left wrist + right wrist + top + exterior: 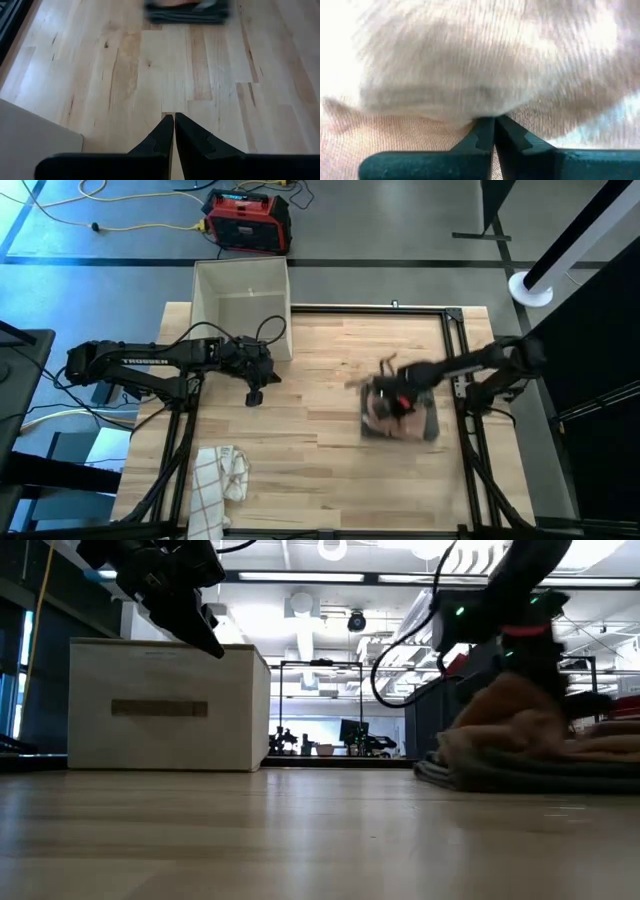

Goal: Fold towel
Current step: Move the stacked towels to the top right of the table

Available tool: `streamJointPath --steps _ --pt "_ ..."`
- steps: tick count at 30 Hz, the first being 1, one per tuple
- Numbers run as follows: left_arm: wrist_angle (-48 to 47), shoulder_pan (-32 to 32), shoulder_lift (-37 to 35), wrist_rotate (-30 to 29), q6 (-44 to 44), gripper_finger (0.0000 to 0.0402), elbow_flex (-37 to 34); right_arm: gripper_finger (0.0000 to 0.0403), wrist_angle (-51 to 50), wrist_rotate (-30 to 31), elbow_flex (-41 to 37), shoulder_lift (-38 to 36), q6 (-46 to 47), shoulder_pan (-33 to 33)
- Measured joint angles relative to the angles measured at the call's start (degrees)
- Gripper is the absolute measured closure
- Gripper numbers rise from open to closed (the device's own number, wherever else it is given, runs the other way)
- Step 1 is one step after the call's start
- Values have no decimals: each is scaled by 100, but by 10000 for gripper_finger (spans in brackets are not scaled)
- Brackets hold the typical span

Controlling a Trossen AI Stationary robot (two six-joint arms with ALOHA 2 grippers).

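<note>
Right gripper [400, 402] jaws closed, pinching tan towel [385, 410] atop dark towel [428, 426], table's right side. Advice: keep pinch firm, draw fold flat w/o dragging lower layer. Left gripper [254, 396] jaws closed, empty, hovering nr box [241, 290]. Checked cloth [218, 480] near-left, well apart; no obstruction.
</note>
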Motion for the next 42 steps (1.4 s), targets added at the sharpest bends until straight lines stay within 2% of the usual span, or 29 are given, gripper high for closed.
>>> streamJointPath --steps 4,14,16,20,25,28,34,42 --pt "3 4 0 -45 -111 393 0 403 73 708 -10 -102 -1121 -1366" --pt "-4 32 0 -379 -235 393 0 403 1291 1299 0 -123 -3461 -4083" --pt "-44 33 0 -400 -320 393 0 403 1228 1302 88 -193 -3734 -4311" --pt "-178 33 0 -403 -522 393 0 403 827 1552 500 -595 -4022 -4224" --pt "-175 33 0 -438 -526 393 0 403 707 1621 862 -1111 -3606 -3688" --pt "-119 33 0 -454 -528 393 0 403 985 1528 762 -1070 -3384 -3483" --pt "-107 32 0 -465 -626 393 0 403 1399 1016 257 -528 -2753 -3295" --pt "-119 29 0 -462 -867 393 2 403 1412 1226 440 -953 -2628 -2652"
